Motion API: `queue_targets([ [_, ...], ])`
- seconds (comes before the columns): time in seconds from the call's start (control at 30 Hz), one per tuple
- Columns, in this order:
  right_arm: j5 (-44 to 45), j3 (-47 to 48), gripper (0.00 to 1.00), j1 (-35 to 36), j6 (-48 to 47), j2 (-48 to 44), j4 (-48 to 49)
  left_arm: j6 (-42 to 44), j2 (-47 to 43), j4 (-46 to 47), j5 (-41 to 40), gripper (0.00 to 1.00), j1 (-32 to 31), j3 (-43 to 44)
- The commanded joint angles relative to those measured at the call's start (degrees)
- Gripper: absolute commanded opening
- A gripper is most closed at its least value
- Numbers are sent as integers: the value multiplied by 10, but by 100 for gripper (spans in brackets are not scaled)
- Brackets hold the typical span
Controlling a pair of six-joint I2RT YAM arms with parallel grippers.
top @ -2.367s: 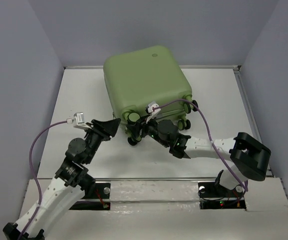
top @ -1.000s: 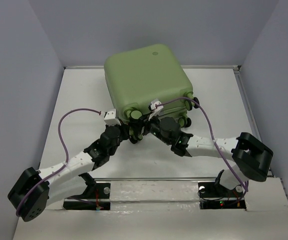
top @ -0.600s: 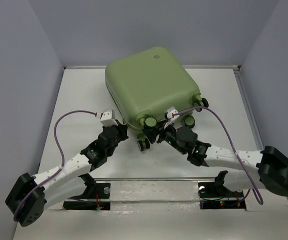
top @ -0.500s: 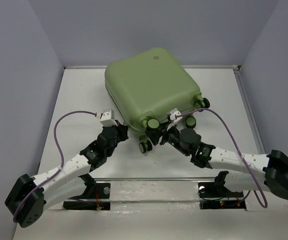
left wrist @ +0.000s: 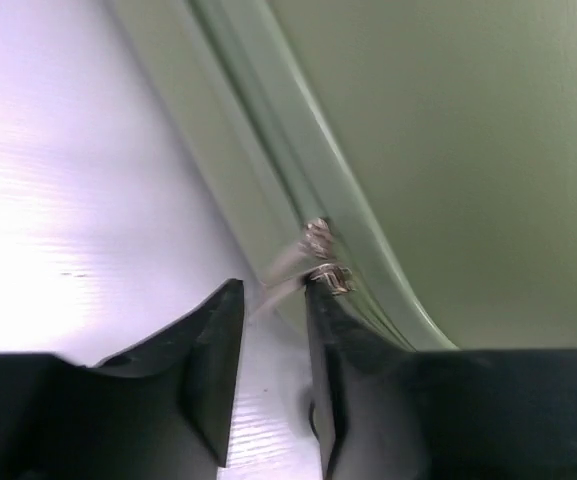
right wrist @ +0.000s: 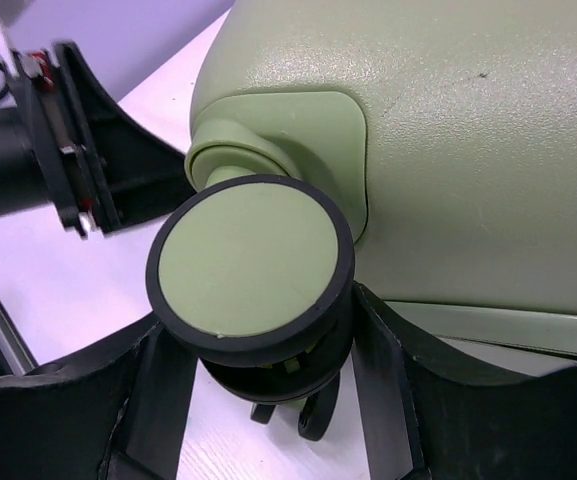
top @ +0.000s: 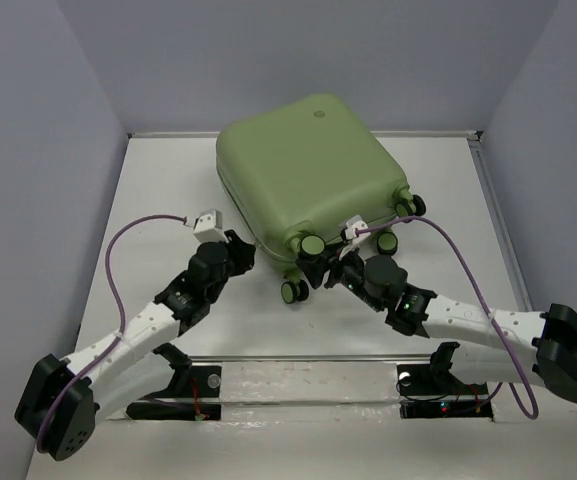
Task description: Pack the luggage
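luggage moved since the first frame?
Yes. The luggage has swung right: its wheeled corner now sits nearer the right edge of the table.

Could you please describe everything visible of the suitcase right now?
The suitcase is a pale olive-green hard shell with rounded corners and a lightly pebbled surface, lying flat and closed on the white table, turned askew. Its black-rimmed green wheels face the arms. The right gripper clasps one wheel between its fingers. On the side seam, metal zipper pulls sit at the tips of the left gripper, whose fingers stand slightly apart.
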Motion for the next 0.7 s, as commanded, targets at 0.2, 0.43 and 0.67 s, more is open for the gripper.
queue_targets([
  [0.2, -47, 82, 7, 31, 9, 47, 39, 19, -221, -78, -66, 99, 50, 88],
  [0.43, -25, 147, 41, 87, 1, 133, -26, 18, -280, -134, 1, 99, 51, 120],
  [0.67, 61, 195, 100, 97, -5, 115, -123, 16, -344, -188, -18, 99, 50, 117],
])
